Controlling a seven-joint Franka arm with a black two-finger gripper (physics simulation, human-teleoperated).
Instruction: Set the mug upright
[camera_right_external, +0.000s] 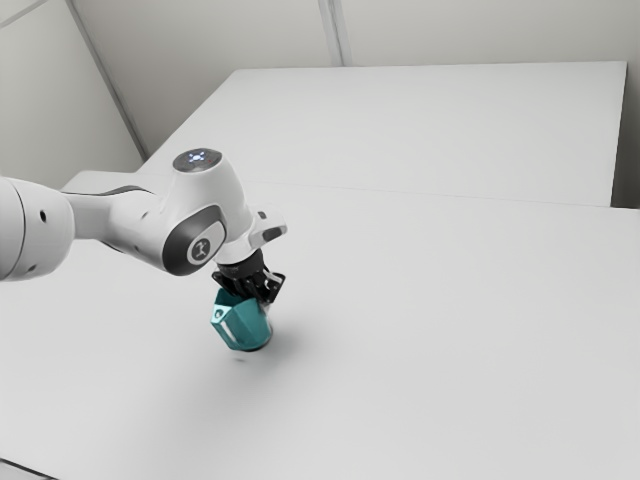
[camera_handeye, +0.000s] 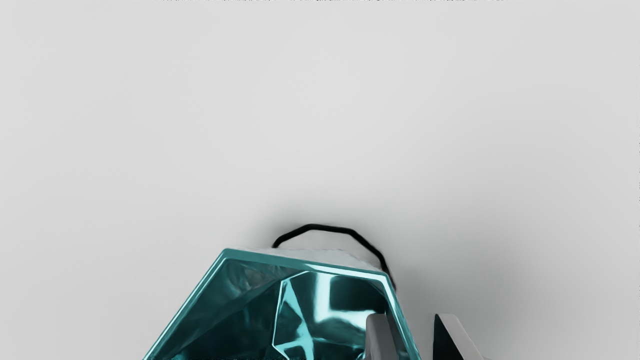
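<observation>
Teal mug (camera_right_external: 243, 325) sat tilted under the hand, over the nearer tabletop (camera_right_external: 430, 350), the jaws parted astride its wall, one inside the mouth, the other outside with a gap showing between.

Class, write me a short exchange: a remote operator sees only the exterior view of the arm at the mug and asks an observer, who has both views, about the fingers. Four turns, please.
Operator: I see the pincer at the tilted mug, but not where its fingers go. Are both outside?
Observer: No. In the wrist view one finger reaches inside the mug's opening, while the other is outside, with the mug's wall between them.
Operator: So is the outer finger pressed against that wall?
Observer: No, a strip of table shows between that finger and the wall, so the pincer is not shut on the mug.
</observation>
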